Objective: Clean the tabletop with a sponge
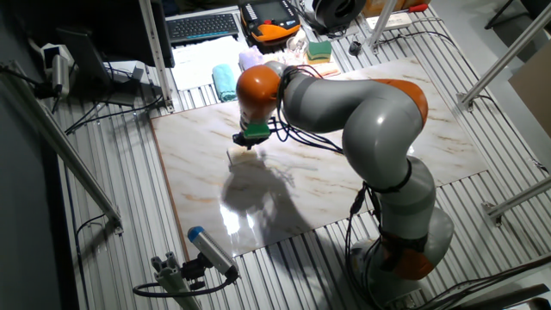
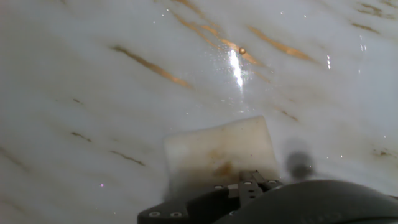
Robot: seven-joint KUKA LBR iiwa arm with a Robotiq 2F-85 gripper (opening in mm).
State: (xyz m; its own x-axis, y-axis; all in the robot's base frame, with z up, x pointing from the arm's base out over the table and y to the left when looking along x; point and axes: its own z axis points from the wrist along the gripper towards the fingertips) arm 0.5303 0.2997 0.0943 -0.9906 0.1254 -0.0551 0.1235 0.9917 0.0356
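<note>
Sponge — small cream-beige rectangular block (stained) — sits clamped in the gripper, held above the glossy white marble-look tabletop for wiping.

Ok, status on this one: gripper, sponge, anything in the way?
Gripper low over the tabletop, jaw tips visible. Sponge held at the fingertips, off the marble. Nothing blocking nearby.

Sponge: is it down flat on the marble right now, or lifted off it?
Apparently lifted. In the hand view the sponge is held at the jaw tips, broad face toward the tabletop.
</note>
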